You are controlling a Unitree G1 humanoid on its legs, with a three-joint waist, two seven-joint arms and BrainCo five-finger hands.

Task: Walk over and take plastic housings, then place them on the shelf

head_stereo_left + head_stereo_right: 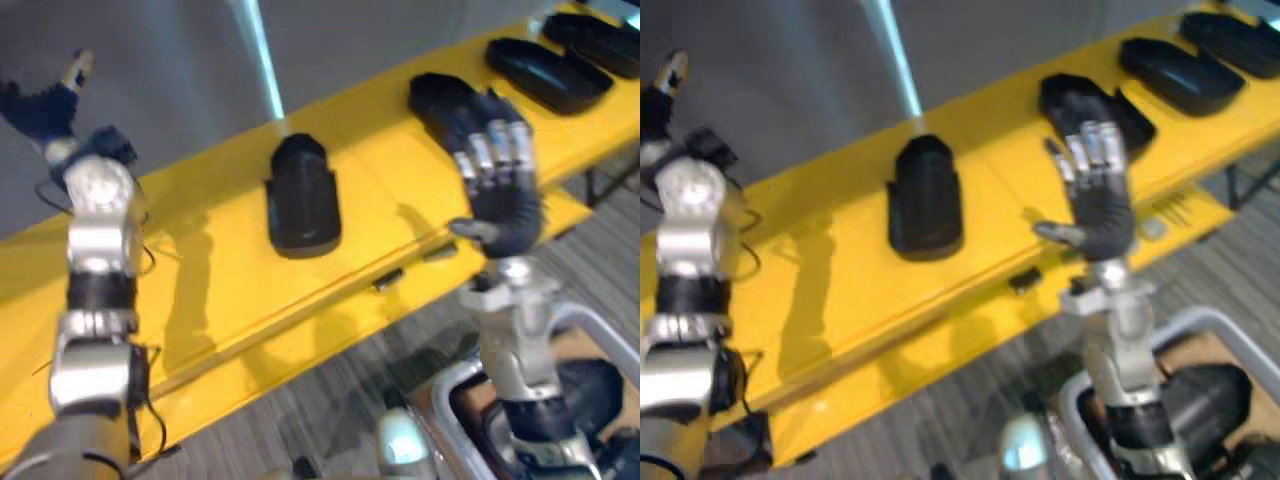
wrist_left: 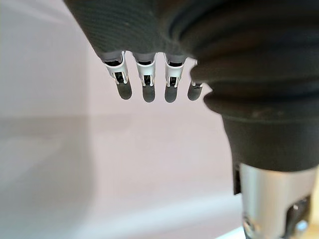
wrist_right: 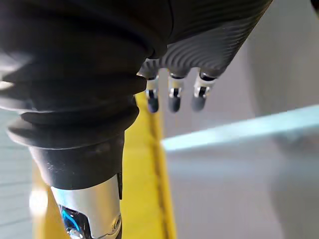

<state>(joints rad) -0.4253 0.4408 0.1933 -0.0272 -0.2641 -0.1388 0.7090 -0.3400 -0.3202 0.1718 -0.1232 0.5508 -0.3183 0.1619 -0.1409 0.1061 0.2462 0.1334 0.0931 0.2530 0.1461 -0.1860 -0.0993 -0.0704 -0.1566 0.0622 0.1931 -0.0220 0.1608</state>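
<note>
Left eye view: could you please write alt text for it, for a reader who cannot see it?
The robot's right hand, fingers straight, is raised before a yellow table carrying a row of black plastic housings; one housing lies apart, nearer the left. The left hand is raised at the far left.

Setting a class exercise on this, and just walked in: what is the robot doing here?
The robot faces a yellow table carrying a row of black plastic housings. None is held yet. Its right hand is raised open by the table's near edge; its left hand is up off to the left, also empty.
</note>
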